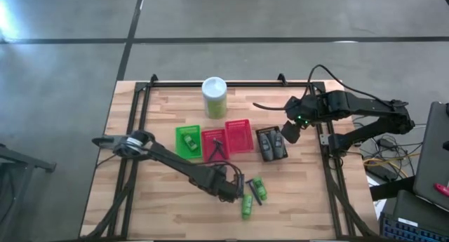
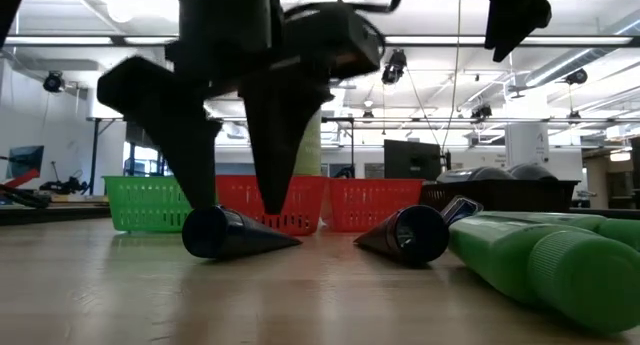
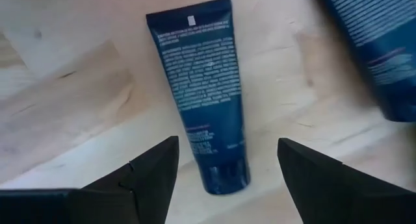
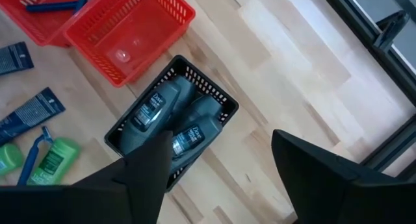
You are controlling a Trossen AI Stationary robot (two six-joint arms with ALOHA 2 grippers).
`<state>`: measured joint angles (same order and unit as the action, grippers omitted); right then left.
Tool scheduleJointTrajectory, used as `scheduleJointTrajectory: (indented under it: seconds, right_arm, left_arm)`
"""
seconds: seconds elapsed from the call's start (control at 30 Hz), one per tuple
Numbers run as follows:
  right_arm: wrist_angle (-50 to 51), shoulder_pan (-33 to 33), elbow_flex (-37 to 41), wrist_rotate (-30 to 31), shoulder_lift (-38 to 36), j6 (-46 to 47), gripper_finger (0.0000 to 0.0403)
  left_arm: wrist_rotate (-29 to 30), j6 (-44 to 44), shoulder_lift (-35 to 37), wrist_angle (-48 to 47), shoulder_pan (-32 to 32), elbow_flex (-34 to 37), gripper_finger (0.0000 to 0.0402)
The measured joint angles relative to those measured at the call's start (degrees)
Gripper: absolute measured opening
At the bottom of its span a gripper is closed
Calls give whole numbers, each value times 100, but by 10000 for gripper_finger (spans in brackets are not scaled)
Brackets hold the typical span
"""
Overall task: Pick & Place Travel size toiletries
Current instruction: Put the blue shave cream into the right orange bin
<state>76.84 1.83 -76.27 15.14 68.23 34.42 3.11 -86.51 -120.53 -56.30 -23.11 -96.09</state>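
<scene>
My left gripper is open and points down near the table's front middle. Its fingers stand on either side of a black flat tube lying on the wood, cap end toward the wrist, with a gap on both sides. A second black tube lies just right of it. Green mini tubes lie beside them. My right gripper is open and hangs above the dark mesh basket, which holds two grey oval bottles.
Behind the tubes stand a green basket and two red baskets, one holding blue-handled razors. The pale-green canister stands behind them. A razor lies among the loose tubes. Bare wood lies at the table's left.
</scene>
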Motion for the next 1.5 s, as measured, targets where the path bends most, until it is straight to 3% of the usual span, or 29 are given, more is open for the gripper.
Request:
scheduleJointTrajectory:
  seconds: [0.37, 0.57, 0.7, 0.87, 1.03, 1.2, 1.33, 1.5]
  right_arm:
    - [15, 0, 2, -2, 0, -16, 242]
    - [31, 0, 5, -9, 0, -15, 255]
    - [61, 7, 7, -9, 0, -16, 266]
    - [94, 9, 7, -8, 0, -16, 277]
    - [94, 11, 11, -7, 0, -38, 285]
    - [127, 11, 12, -2, -19, -57, 292]
    - [208, 11, 4, 36, -164, 61, 295]
    - [230, 71, 5, 159, -527, 371, 281]
  left_arm:
    - [-213, 172, -42, 460, 15, 424, 264]
    - [-221, 313, -42, 678, 96, 455, 258]
    - [-244, 459, -42, 636, 137, 474, 223]
    - [-221, 690, -31, 561, 150, 492, 140]
    - [192, 843, 147, 582, 205, 403, 125]
    - [707, 1012, 772, 637, 397, 236, 125]
    - [1480, 1300, 1238, 887, 776, 239, 151]
    - [1495, 2061, 1377, 1770, 1537, 269, 146]
